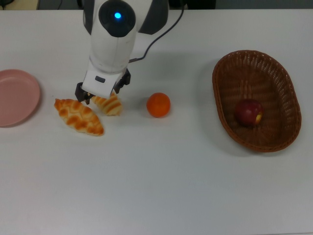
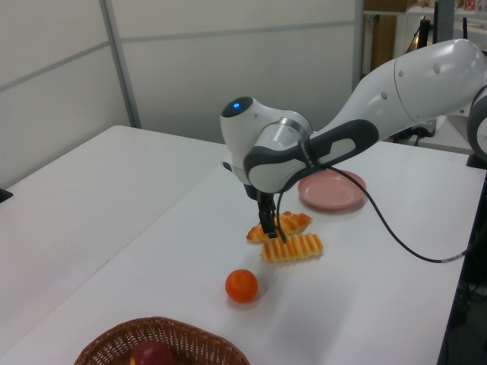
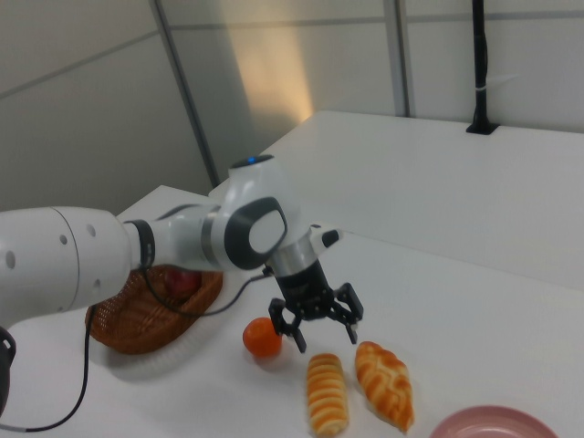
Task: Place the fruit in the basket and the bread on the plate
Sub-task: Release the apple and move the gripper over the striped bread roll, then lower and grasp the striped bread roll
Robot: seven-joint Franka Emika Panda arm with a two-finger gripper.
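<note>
Hidden: in the top view the gripper [image 1: 100,94] and wrist cover the upper half of the striped roll [image 1: 110,104]; only its lower end shows. In the left view the basket [image 2: 160,344] is cut off by the bottom edge.
Apple [image 1: 248,113]: lies inside the basket, near its middle, yellowish patch towards the top view's right.
Orange [image 1: 158,105]: on the table [image 1: 161,181], between the striped roll and the basket, apart from both.
Claw: spread wide with nothing between its fingers [image 3: 300,343], hanging just above the striped roll in the right view.
Striped roll, axis: long axis slants from the top view's upper left to lower right.
Braided roll [image 1: 78,116]: just beside the striped roll, roughly parallel, pointed ends on the same slant.
Plate [image 1: 17,96]: bare, at the top view's left edge, partly cropped, past the braided roll.
</note>
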